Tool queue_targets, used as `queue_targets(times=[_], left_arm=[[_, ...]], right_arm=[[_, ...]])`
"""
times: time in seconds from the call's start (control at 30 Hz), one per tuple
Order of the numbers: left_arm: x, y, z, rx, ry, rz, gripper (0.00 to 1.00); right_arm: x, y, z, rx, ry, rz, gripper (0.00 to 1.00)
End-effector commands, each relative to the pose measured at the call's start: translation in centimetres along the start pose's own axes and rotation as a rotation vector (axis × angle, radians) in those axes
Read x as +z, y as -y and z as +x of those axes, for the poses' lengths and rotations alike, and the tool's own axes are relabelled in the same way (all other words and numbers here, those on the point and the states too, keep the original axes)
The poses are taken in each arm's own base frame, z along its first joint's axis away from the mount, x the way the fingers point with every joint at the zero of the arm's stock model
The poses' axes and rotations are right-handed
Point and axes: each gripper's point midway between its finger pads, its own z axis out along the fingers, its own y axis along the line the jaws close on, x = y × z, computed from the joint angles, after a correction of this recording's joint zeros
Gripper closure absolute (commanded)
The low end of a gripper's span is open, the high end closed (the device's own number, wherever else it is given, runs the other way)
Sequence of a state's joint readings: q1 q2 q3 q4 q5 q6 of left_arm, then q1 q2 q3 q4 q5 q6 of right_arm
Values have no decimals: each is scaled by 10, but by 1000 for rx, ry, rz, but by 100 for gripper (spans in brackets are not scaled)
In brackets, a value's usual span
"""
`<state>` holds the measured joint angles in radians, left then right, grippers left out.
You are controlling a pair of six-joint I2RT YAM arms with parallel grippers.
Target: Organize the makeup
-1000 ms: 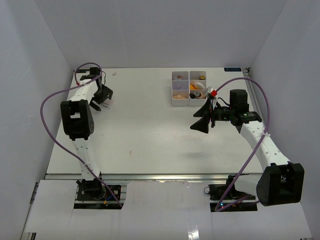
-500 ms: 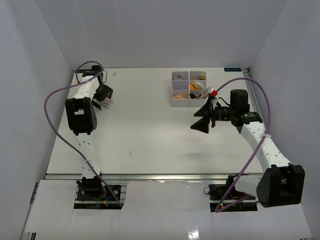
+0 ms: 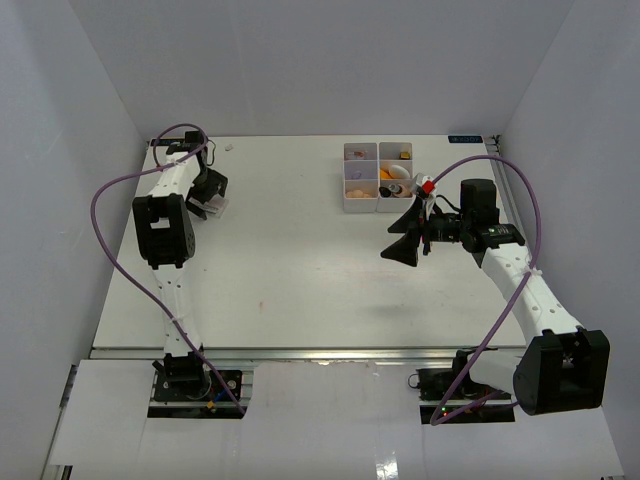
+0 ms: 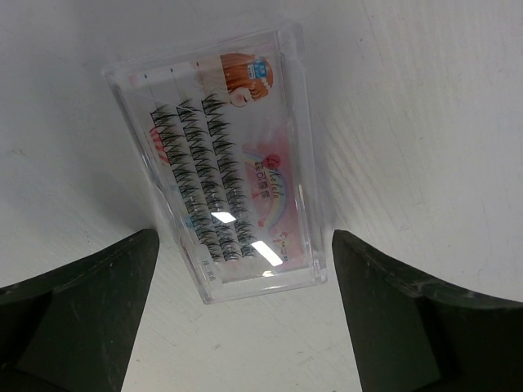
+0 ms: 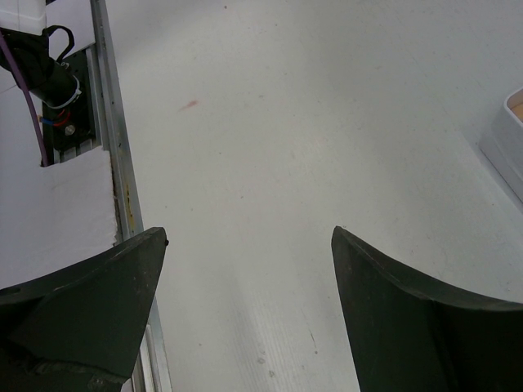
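Note:
A clear flat case of false lashes (image 4: pixel 229 163) lies on the table at the far left; it also shows in the top view (image 3: pixel 214 208). My left gripper (image 4: pixel 245 265) hovers over its near end, open, one finger on each side, not touching it. In the top view the left gripper (image 3: pixel 206 193) is at the back left. The white compartment box (image 3: pixel 378 198) at the back right holds small makeup items: a tan sponge (image 3: pixel 356 189) and an orange-white piece (image 3: pixel 388 173). My right gripper (image 3: pixel 404 238) is open and empty, just in front of the box.
A small white scrap (image 3: pixel 229 147) lies near the back edge. A corner of the white box (image 5: pixel 511 139) shows at the right of the right wrist view. The table's metal front rail (image 5: pixel 114 155) and cables show at its left.
The left arm's elbow has shifted a little towards the back, with its gripper staying over the lash case. The right arm has not moved.

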<state>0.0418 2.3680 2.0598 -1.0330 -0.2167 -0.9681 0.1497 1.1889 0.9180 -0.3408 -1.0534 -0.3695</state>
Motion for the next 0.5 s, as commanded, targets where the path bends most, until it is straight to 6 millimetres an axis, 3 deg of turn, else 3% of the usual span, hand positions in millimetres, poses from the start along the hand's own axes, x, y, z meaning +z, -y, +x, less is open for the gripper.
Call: queue_targets(times=[0.0,0.2,0.3,0.4,0.47], left_arm=[[-11,17,-7,-35,14,66,2],[9,6,8,-12,-42,7,3],[13,-1,13,17,-53,-8,10],[11,-3,16,65,-54,11,35],[8,-2,18,97,-57,35,42]], right_arm=[[-1,2,0,-9,9,1,12],[-1,3,1,-9,7,8,12],[-1,3,1,-9,7,7,12],[-1,3,1,-9,6,9,12],[-1,3,1,-10,6,11,12]])
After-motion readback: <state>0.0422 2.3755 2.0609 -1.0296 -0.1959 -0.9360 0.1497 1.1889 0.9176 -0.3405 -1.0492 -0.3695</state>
